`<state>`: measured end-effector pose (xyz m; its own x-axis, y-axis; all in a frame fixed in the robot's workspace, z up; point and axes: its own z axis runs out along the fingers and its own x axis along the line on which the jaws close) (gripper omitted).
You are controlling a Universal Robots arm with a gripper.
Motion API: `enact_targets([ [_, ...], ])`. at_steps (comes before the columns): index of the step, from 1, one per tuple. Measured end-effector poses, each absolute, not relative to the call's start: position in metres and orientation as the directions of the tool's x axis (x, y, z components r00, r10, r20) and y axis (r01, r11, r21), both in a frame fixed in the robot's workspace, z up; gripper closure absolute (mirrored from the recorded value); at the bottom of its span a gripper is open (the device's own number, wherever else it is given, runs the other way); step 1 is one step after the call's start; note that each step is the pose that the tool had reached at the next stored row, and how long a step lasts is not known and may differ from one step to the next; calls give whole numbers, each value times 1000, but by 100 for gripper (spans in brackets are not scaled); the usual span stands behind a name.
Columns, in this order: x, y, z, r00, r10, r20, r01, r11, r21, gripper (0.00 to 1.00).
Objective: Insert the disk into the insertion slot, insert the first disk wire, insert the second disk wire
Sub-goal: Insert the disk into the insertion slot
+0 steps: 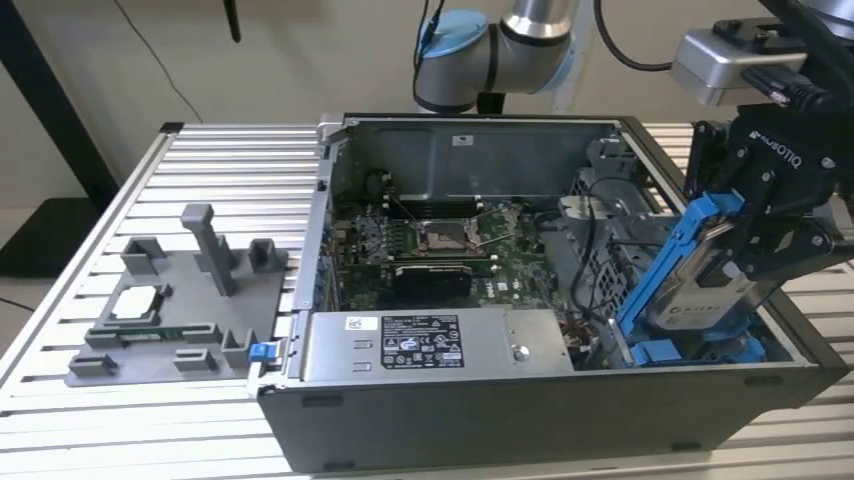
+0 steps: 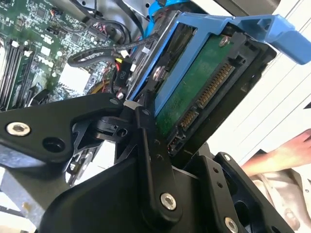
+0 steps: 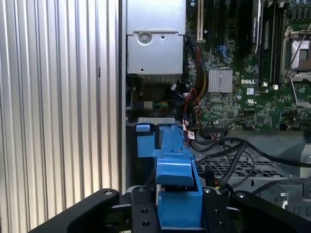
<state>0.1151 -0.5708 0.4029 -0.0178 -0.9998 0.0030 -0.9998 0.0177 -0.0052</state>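
My gripper (image 1: 741, 265) is shut on the disk (image 1: 703, 292), a silver drive in a bright blue carrier (image 1: 678, 250). It hangs tilted over the open computer case, lower end down at the blue-edged insertion slot (image 1: 663, 352) in the case's near corner at the exterior view's right. In the second wrist view the disk (image 2: 194, 92) shows its green board and connector pins between my black fingers (image 2: 146, 131). In the first wrist view the carrier (image 3: 177, 194) sits in my gripper (image 3: 179, 211), above the slot's blue edge (image 3: 144, 143). Loose black wires (image 3: 233, 150) lie beside the bay.
The case (image 1: 534, 410) stands on a slatted aluminium table (image 1: 214, 160). Inside are the motherboard with its CPU socket (image 1: 441, 236) and a labelled power supply (image 1: 427, 342). A grey fixture (image 1: 174, 300) holding parts sits at the exterior view's left. A person's hand (image 2: 279, 155) is near the case.
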Motion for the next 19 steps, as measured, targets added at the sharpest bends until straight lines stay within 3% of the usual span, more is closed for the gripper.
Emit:
enact_targets([
  [19, 115, -571, 380, -18, -1000, -8, -1000, 18, -5, 100],
])
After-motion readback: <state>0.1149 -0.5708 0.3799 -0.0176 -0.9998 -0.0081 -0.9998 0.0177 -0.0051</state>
